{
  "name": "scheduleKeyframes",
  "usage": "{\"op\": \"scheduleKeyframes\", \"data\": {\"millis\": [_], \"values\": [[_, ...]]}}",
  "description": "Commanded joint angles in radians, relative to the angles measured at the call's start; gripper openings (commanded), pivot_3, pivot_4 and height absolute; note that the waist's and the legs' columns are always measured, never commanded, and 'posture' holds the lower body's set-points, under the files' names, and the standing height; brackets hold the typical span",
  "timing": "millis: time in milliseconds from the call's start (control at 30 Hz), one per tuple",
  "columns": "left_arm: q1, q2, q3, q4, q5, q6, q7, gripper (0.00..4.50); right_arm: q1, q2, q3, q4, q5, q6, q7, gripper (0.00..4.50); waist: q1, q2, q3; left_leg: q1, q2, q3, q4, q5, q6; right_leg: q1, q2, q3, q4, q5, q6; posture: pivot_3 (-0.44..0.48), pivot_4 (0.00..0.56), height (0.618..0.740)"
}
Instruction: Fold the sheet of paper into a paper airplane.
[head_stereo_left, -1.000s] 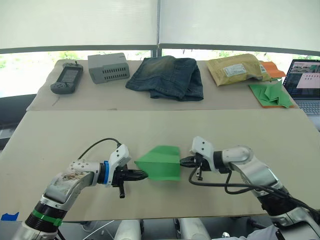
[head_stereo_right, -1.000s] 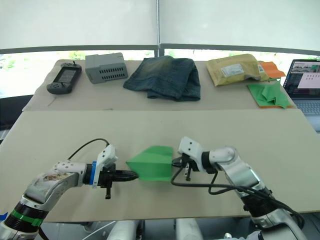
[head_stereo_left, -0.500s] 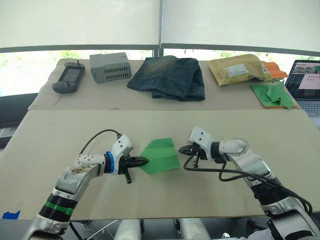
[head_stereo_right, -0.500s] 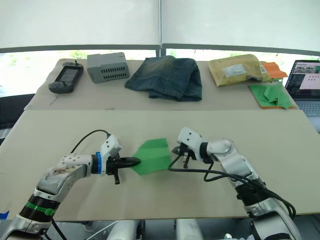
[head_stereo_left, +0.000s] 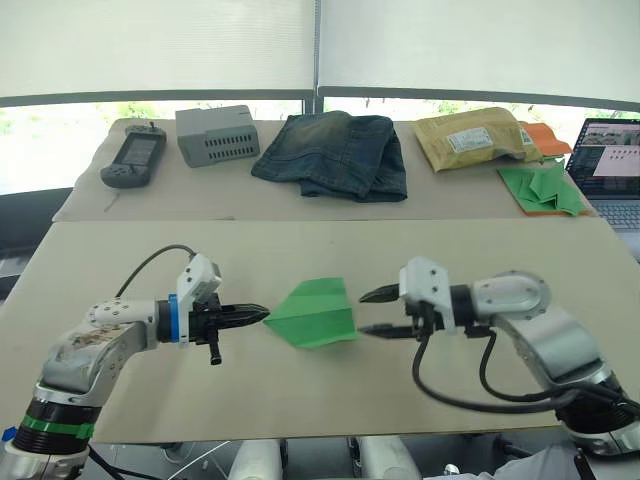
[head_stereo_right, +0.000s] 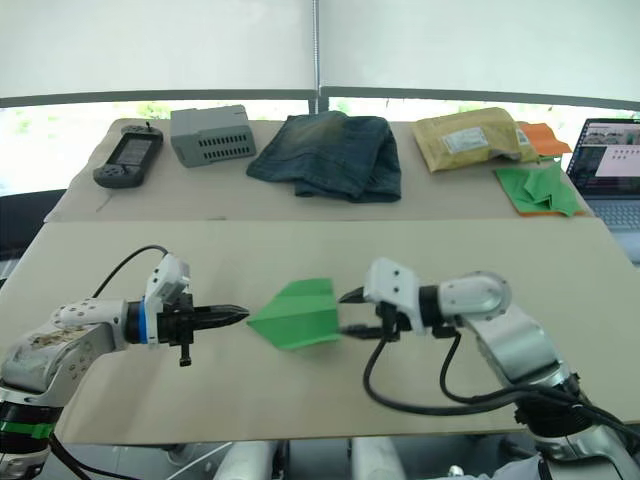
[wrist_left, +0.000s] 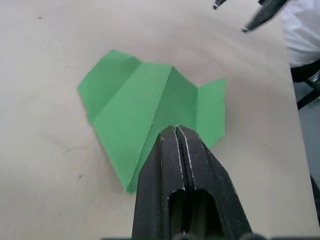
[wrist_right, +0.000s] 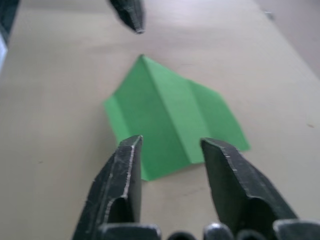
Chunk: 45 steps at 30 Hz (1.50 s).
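Observation:
The sheet of paper (head_stereo_left: 318, 312) is bright green and folded into a flat pointed wedge with layered creases, the paper airplane shape. It lies on the tan table (head_stereo_left: 120, 260) near the middle, its point toward my left. My left gripper (head_stereo_left: 262, 312) is shut and empty, its tip right at the wedge's point; whether it touches is unclear. The left wrist view has the same shut fingers (wrist_left: 170, 150) over the paper (wrist_left: 145, 100). My right gripper (head_stereo_left: 364, 312) stands open just off the paper's wide end, nothing between its fingers (wrist_right: 125, 165), with the paper (wrist_right: 172, 112) ahead.
On the far table lie a handheld controller (head_stereo_left: 133, 158), a grey box (head_stereo_left: 217, 134), folded jeans (head_stereo_left: 335, 152), a yellow padded envelope (head_stereo_left: 475, 137) and a pile of green paper shapes on an orange sheet (head_stereo_left: 545, 188). A laptop (head_stereo_left: 612, 165) stands at the far right.
My right gripper has opened, let go of the paper's wide end and lifted straight up. My left arm has drawn back to the left. The paper now lies free on the table.

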Motion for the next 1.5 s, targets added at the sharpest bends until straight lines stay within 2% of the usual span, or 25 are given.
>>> {"op": "scheduleKeyframes", "data": {"millis": [33,233,267,533,767,1200,1367,1500], "values": [[0.009,0.013,0.033,-0.028,-0.02,0.007,0.005,0.0,-0.004,0.01,0.095,0.003,-0.116,-0.097,-0.022,3.28,0.003,0.0,0.0,0.0,0.0,0.0,0.0,0.0,0.0,0.0,0.0,0.0,0.0,0.0,0.0,0.0,0.15,0.728],[0.041,0.02,0.049,-0.061,-0.035,0.032,0.019,0.0,-0.004,0.067,0.161,0.069,-0.206,-0.168,-0.073,3.28,0.005,0.0,0.0,-0.001,0.0,0.001,0.001,0.0,0.0,-0.001,-0.001,0.0,0.0,0.0,0.0,0.0,0.15,0.728],[0.047,0.023,0.054,-0.066,-0.04,0.039,0.018,0.0,-0.006,0.077,0.165,0.084,-0.219,-0.175,-0.083,2.76,0.005,0.0,0.0,-0.001,0.0,0.001,0.001,0.0,0.0,-0.001,-0.001,0.0,0.0,0.0,0.0,0.0,0.15,0.728],[0.036,0.021,0.058,-0.063,-0.046,0.042,0.034,0.0,-0.05,0.2,0.167,0.211,-0.316,-0.283,-0.207,0.04,0.002,0.0,0.0,-0.001,0.0,0.0,0.001,0.0,0.0,-0.001,0.0,0.0,0.001,0.0,0.0,0.0,0.15,0.728],[0.024,0.016,0.035,-0.065,-0.039,0.039,0.039,0.0,-0.057,0.232,0.172,0.225,-0.347,-0.265,-0.23,0.04,0.006,0.0,0.0,-0.001,0.0,0.0,0.001,0.0,0.0,-0.001,-0.001,0.0,0.001,0.001,-0.001,0.0,0.15,0.728],[-0.017,0.007,-0.006,-0.048,-0.04,0.043,0.039,0.0,-0.079,0.17,0.175,0.268,-0.39,-0.39,-0.174,0.04,0.003,0.0,0.0,-0.001,-0.001,0.001,0.001,0.0,0.0,-0.001,0.0,0.0,0.001,0.001,-0.001,0.0,0.15,0.728],[-0.033,0.006,-0.024,-0.042,-0.037,0.044,0.035,0.0,-0.079,0.156,0.195,0.286,-0.426,-0.435,-0.161,1.53,0.004,0.0,0.0,-0.001,-0.001,0.0,0.001,0.0,0.0,-0.001,0.0,0.0,0.001,0.001,-0.001,0.0,0.15,0.728],[-0.041,0.01,-0.035,-0.038,-0.036,0.042,0.029,0.0,-0.055,0.158,0.201,0.286,-0.442,-0.444,-0.161,2.97,0.003,0.0,0.0,-0.001,-0.001,0.0,0.001,0.0,0.0,-0.001,0.0,0.0,0.001,0.001,-0.001,0.0,0.15,0.728]]}}
